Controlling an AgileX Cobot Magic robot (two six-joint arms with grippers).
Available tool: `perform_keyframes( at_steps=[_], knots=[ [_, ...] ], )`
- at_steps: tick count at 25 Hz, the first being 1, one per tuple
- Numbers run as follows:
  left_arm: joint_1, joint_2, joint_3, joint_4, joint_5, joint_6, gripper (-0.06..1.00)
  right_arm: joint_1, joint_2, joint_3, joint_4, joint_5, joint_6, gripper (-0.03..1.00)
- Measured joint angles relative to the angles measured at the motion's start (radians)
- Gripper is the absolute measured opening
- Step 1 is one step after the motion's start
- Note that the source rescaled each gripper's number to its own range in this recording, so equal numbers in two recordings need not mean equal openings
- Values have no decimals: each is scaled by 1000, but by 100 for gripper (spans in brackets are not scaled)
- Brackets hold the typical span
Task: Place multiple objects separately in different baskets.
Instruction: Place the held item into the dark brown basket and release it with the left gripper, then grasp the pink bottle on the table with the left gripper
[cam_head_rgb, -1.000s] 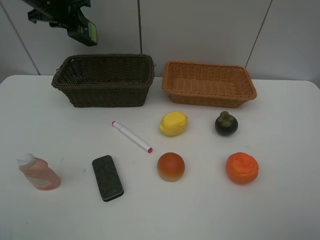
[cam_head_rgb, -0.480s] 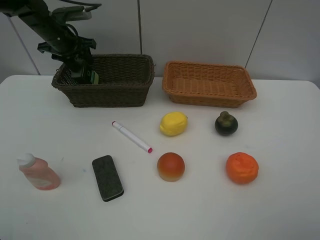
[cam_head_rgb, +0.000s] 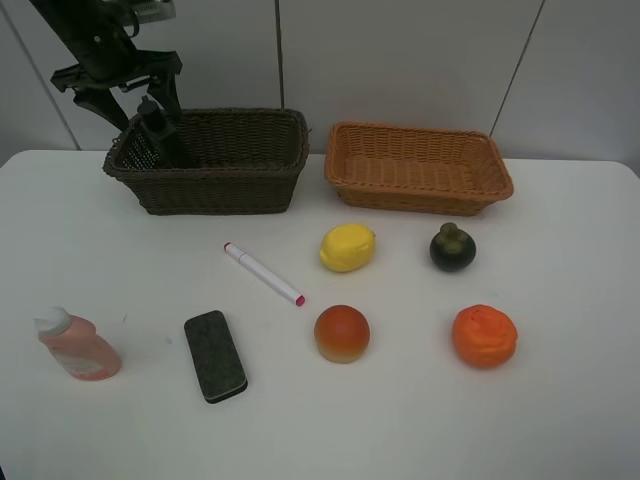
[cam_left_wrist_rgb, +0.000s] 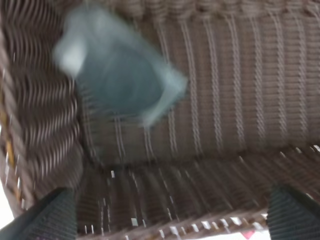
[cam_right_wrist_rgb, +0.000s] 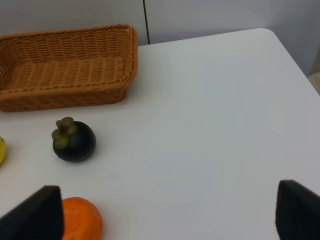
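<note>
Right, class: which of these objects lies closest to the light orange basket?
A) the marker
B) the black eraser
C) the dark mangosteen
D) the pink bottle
C: the dark mangosteen sits just in front of the light orange basket, while the black eraser, pink bottle and marker lie well off to its left.

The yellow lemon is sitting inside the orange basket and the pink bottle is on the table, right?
Not quite. The round yellow lemon is not inside the light orange-tan woven wicker basket. It lies on the white table just in front of that basket. The pink bottle with white cap is on the table, as you said. The exterior high view shows this.
</note>
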Motion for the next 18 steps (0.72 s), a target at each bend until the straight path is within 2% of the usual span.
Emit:
perform_keyframes(
  at_steps=[3, 7, 10, 18],
  knots=[
    [0, -21, -51, 5, 39, -62, 100, 0, 0, 0, 0, 0, 0, 100],
    [0, -94, -22, 4, 41, -88, 100, 0, 0, 0, 0, 0, 0, 100],
    [-4, -204, 93, 3, 41, -89, 100, 0, 0, 0, 0, 0, 0, 100],
    [-6, -645, 579, 3, 41, -92, 100, 0, 0, 0, 0, 0, 0, 100]
  ],
)
